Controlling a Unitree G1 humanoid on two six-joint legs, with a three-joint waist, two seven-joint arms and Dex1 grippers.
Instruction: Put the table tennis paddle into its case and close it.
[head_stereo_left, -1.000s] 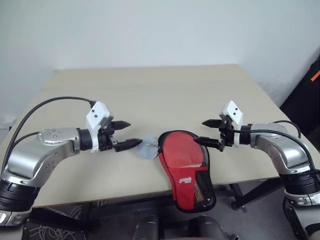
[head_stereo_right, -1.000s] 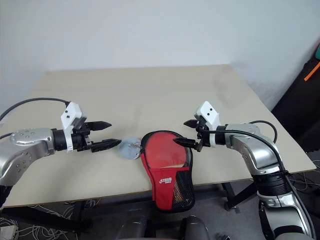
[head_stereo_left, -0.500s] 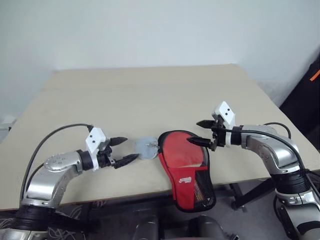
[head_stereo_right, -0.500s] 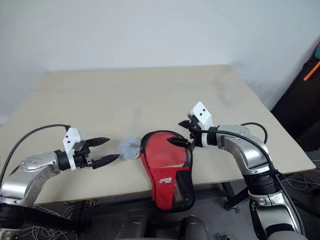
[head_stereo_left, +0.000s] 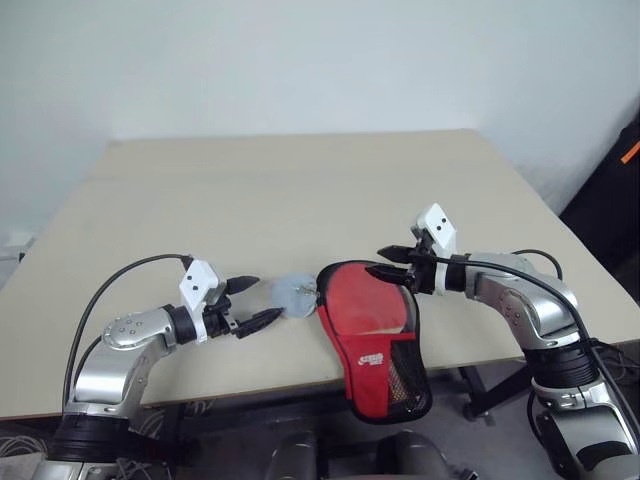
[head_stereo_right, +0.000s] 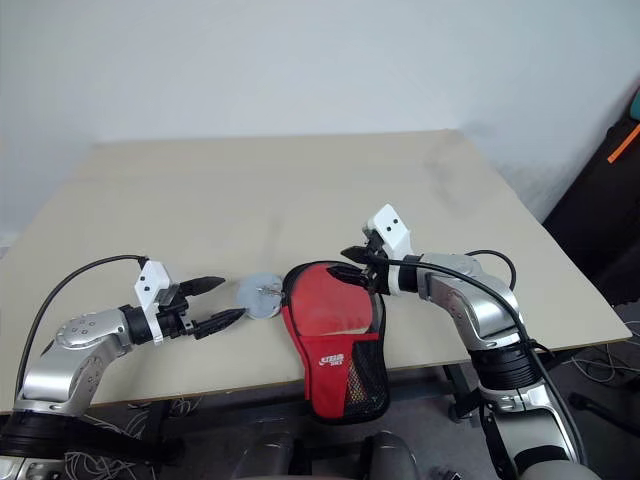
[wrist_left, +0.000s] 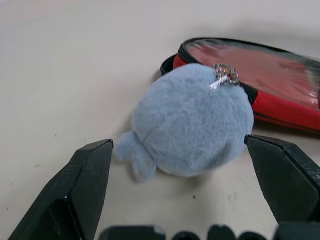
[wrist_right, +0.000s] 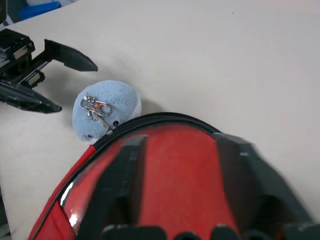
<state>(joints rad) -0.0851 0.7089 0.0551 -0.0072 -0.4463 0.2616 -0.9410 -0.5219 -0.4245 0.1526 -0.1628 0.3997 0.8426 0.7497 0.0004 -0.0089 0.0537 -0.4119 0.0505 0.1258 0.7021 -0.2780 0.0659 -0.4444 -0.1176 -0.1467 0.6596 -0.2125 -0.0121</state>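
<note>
Showing one case, one plush lump, left gripper spread empty, right gripper unclear.

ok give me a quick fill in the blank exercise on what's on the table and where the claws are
1. The case hangs partly over the table's ______ edge.
2. The grey-blue plush lump lies just beyond the open fingertips of the ______ claw.
3. A small metal ______ links the plush lump to the case's zipper rim.
4. The right claw sits at the case's rounded ______ end.

Missing words: near (front); left; ring; far (top)
</note>
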